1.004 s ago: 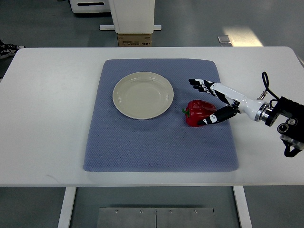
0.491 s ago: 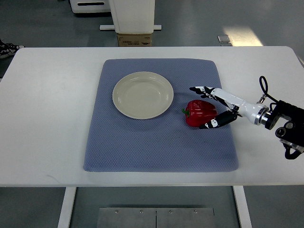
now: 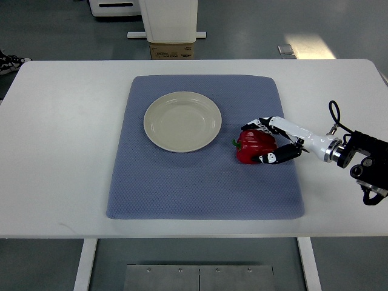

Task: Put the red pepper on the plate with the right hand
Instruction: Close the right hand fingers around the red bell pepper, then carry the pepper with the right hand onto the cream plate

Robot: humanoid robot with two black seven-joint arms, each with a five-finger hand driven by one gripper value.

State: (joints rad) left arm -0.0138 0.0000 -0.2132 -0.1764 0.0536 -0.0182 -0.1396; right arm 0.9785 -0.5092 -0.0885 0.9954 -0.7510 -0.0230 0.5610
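Pepper (image 3: 253, 145) between fingers of my right hand (image 3: 271, 140), grasp closing around it; plate (image 3: 159, 134) lies up-left, near.

We find the pepper (image 3: 253, 145) lying on the blue mat (image 3: 205, 145), just right of the plate (image 3: 182, 121) and apart from it. Our right hand (image 3: 274, 140), entering from the right edge, has its fingers (image 3: 257, 124) closed around the pepper's right side. The mat rests on the white table (image 3: 66, 139).
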